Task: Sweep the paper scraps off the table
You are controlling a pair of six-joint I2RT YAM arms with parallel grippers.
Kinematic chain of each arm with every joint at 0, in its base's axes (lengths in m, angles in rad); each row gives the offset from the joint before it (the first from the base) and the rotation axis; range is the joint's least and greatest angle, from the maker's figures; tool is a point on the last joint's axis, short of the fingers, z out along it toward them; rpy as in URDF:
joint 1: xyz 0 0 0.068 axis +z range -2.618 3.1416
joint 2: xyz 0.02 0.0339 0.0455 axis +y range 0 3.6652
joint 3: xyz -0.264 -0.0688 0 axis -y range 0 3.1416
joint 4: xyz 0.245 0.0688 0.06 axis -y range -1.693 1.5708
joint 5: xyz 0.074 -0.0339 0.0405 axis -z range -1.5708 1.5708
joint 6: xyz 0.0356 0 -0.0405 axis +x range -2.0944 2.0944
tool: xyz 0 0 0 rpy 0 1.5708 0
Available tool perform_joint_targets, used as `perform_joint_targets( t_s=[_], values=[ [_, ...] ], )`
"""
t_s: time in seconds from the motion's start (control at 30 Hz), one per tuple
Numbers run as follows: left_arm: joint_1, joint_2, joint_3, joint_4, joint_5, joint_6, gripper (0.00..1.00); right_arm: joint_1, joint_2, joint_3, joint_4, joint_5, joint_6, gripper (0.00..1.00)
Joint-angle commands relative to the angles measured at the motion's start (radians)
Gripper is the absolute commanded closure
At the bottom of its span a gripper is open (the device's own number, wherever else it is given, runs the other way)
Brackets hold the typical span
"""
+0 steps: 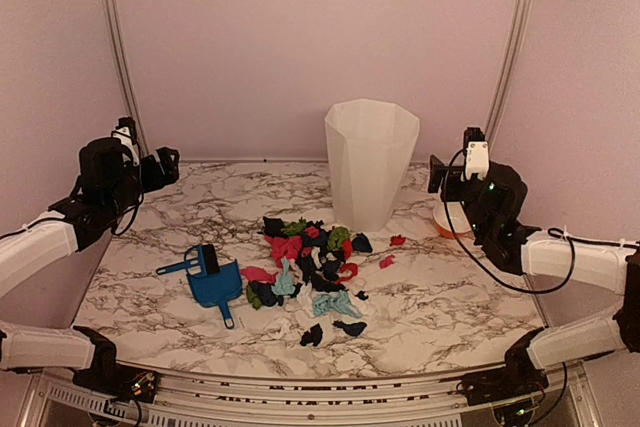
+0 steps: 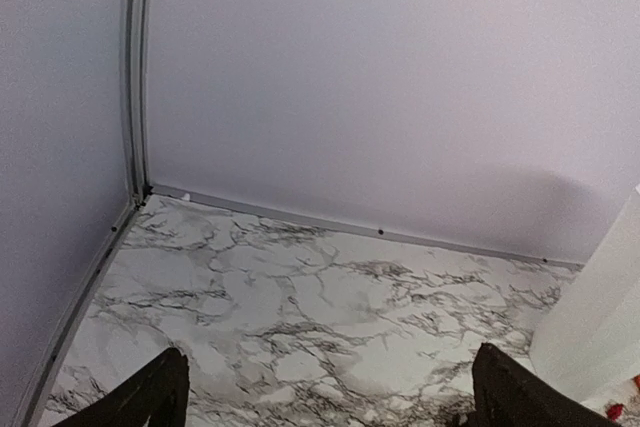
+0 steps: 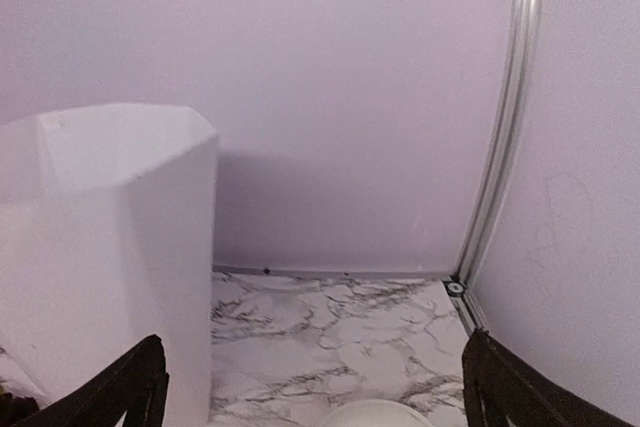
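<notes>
Honestly, left gripper [image 2: 335, 402] and right gripper [image 3: 312, 397] are both hanging wide open, holding nothing. Paper scraps [image 1: 312, 267] are lying mid table [image 1: 450, 297] beside the blue dustpan [image 1: 218, 289], brush [image 1: 200, 264] seemingly on it, so grab those first.

The bottom edge cuts off the fingers of my left tool [image 2: 330, 362] and right tool [image 3: 312, 352] in their wrist views, the white bin [image 3: 100, 247] runs off my right view's left side, and my right arm [image 1: 560, 253] half hides an orange-and-white round thing [image 1: 445, 224].
</notes>
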Motion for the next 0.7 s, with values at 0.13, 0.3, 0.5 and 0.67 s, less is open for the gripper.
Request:
perform_joint_targets(
  t_s=[0.13, 0.3, 0.5, 0.67],
  values=[
    [0.039, -0.198, -0.022, -0.378, 0.071, -0.297, 0.01, 0.076, -0.173, 0.114, -0.509, -0.162, 0.260, 0.00],
    [0.041, -0.145, 0.000, -0.541, 0.233, -0.357, 0.01, 0.079, -0.233, 0.096, -0.581, -0.296, 0.329, 0.00],
    [0.044, -0.127, -0.121, -0.582, 0.203, -0.466, 0.01, 0.276, -0.188, 0.150, -0.708, -0.315, 0.456, 0.00],
    [0.045, -0.109, -0.196, -0.549, 0.234, -0.548, 0.01, 0.557, 0.047, 0.282, -0.750, -0.266, 0.543, 0.00]
  ],
)
